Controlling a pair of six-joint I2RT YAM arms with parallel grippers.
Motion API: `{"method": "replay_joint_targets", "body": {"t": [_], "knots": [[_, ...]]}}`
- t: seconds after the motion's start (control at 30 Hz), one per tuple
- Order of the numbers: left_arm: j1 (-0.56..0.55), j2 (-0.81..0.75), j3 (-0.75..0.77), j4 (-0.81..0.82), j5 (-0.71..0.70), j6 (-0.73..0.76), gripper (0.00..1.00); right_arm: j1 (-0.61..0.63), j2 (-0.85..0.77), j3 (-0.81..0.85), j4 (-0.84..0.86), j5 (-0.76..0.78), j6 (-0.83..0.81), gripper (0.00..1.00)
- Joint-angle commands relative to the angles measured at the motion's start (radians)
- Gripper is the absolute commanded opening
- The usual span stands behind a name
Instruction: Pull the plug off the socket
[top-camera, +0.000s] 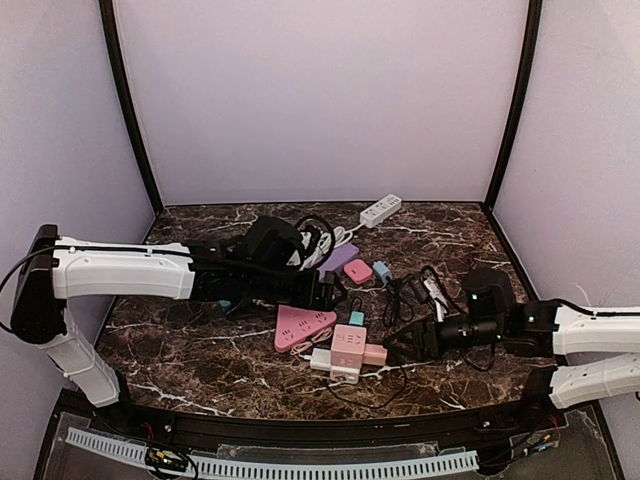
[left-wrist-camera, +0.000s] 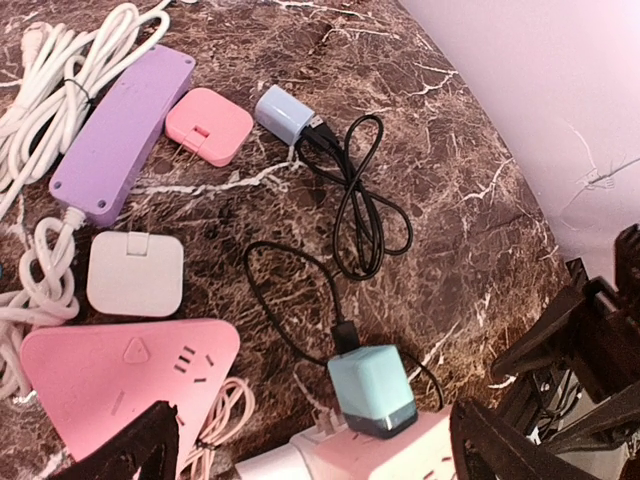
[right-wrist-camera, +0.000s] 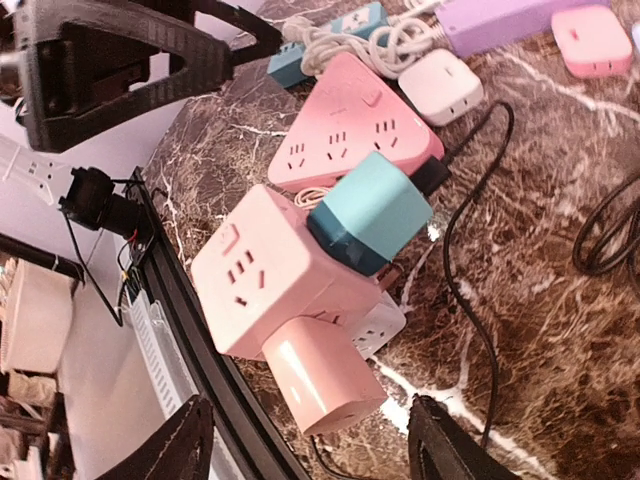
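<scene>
Teal plug (right-wrist-camera: 368, 212) sits pushed into the pink cube socket (right-wrist-camera: 270, 290), with a black cable (right-wrist-camera: 470, 250) running from it. Spread and empty, the right gripper (right-wrist-camera: 310, 410) has its fingers either side of a pink plug (right-wrist-camera: 320, 375) on the cube's near face, not touching it. Above the teal plug the left gripper (left-wrist-camera: 312, 420) gapes wide, holding nothing. Left of the cube lies a pink triangular power strip (right-wrist-camera: 350, 120), and beyond that a purple strip (left-wrist-camera: 125, 125).
</scene>
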Motion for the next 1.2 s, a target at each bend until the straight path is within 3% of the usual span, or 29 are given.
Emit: {"method": "replay_joint_targets", "body": {"t": [0.0, 0.07, 0.2, 0.53, 0.63, 0.9, 1.17], "knots": [[0.005, -0.079, -0.086, -0.076, -0.021, -0.009, 0.94, 0.007, -0.054, 0.023, -0.055, 0.027, -0.228, 0.67], [0.004, -0.097, -0.105, -0.075, -0.009, -0.022, 0.94, 0.007, -0.052, 0.04, -0.065, 0.021, -0.296, 0.69], [0.003, -0.119, -0.124, -0.072, 0.011, -0.042, 0.94, 0.007, -0.005, 0.082, -0.085, -0.004, -0.409, 0.83], [0.003, -0.101, -0.123, -0.06, 0.046, -0.053, 0.94, 0.067, 0.169, 0.126, -0.063, -0.001, -0.488, 0.79], [0.004, -0.096, -0.125, -0.054, 0.046, -0.056, 0.94, 0.085, 0.214, 0.124, -0.024, 0.005, -0.482, 0.76], [0.004, -0.092, -0.129, -0.05, 0.062, -0.058, 0.94, 0.137, 0.277, 0.144, 0.021, 0.054, -0.458, 0.51], [-0.01, -0.11, -0.161, -0.03, 0.074, -0.07, 0.93, 0.25, 0.268, 0.149, 0.033, 0.213, -0.375, 0.42]]}}
